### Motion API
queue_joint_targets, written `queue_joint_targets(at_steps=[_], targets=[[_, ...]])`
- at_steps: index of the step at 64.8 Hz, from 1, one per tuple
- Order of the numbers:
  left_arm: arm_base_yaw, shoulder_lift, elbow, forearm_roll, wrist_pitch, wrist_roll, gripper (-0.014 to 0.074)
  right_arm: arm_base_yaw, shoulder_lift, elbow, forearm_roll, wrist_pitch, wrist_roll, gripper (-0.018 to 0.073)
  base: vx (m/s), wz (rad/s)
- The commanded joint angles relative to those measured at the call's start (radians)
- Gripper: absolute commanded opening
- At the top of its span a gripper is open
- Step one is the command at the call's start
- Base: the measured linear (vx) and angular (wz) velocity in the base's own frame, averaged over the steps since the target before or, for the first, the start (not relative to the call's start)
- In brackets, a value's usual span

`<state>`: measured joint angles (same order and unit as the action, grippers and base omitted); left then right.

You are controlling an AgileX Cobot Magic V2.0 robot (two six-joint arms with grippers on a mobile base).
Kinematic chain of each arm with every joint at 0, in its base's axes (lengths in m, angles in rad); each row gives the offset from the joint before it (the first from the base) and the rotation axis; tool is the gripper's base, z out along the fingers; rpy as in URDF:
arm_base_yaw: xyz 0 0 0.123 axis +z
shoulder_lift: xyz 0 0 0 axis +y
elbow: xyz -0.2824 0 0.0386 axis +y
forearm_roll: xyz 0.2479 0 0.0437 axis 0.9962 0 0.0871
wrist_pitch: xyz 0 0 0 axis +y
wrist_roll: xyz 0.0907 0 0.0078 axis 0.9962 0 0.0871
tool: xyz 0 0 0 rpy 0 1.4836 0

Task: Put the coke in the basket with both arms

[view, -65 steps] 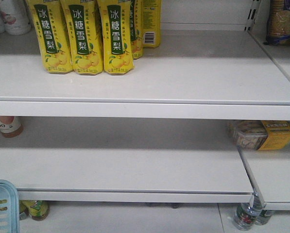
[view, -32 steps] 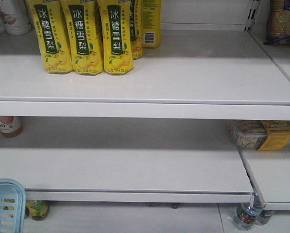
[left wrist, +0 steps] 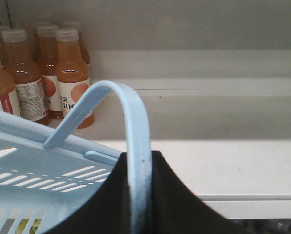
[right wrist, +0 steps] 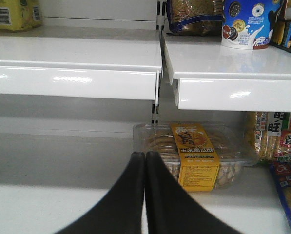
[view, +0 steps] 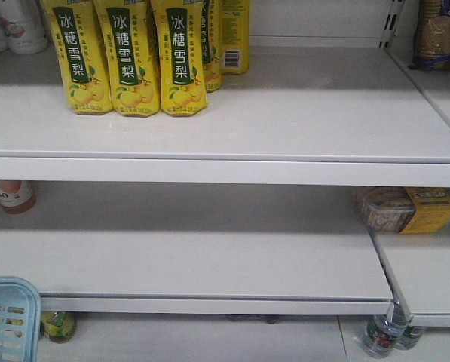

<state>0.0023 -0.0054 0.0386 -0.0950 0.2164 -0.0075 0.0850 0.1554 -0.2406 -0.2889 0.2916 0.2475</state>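
The light-blue basket (view: pixel 10 320) shows its corner at the bottom left of the front view. In the left wrist view my left gripper (left wrist: pixel 139 161) is shut on the basket's folding blue handle (left wrist: pixel 135 126), and the basket's slotted wall (left wrist: pixel 43 170) hangs at the left. My right gripper (right wrist: pixel 145 161) is shut and empty, in front of the lower shelf and facing a clear box of biscuits (right wrist: pixel 194 153). The red coke bottle is not in any view.
Yellow pear-drink cartons (view: pixel 127 56) stand on the upper shelf (view: pixel 285 113). Orange juice bottles (left wrist: pixel 72 73) stand at the back left of the lower shelf. The biscuit box (view: pixel 409 209) lies at the right. Bottles (view: pixel 379 335) stand under the lowest shelf.
The basket corner has come further right and slightly up into the front view. The shelves and goods have not moved.
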Motion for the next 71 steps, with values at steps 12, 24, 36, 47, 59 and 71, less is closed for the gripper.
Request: queue_joint_targets(at_steps=[12,24,36,47,59,71], targets=[[0.001,-0.021,-0.037,0.012,-0.152,0.025,-0.0006,-0.005,0.011,-0.027,-0.017,-0.069,0.002,-0.0010,0.00,0.00],[0.001,-0.021,-0.037,0.012,-0.152,0.025,-0.0006,-0.005,0.011,-0.027,-0.017,-0.069,0.002,-0.0010,0.00,0.00],[0.001,-0.021,-0.037,0.012,-0.152,0.025,-0.0006,-0.005,0.011,-0.024,-0.015,-0.062,-0.019,-0.0010,0.00,0.00],[0.001,-0.021,-0.037,0.012,-0.152,0.025,-0.0006,-0.005,0.011,0.009,0.194,-0.069,-0.228,-0.0010,0.00,0.00],[0.001,-0.021,-0.037,0.012,-0.152,0.025,-0.0006,-0.005,0.010,0.097,0.368,-0.143,-0.421,-0.0010,0.00,0.00],[0.001,-0.021,-0.037,0.012,-0.152,0.025,-0.0006,-0.005,-0.039,0.208,0.301,-0.265,-0.349,-0.0010,0.00,0.00]])
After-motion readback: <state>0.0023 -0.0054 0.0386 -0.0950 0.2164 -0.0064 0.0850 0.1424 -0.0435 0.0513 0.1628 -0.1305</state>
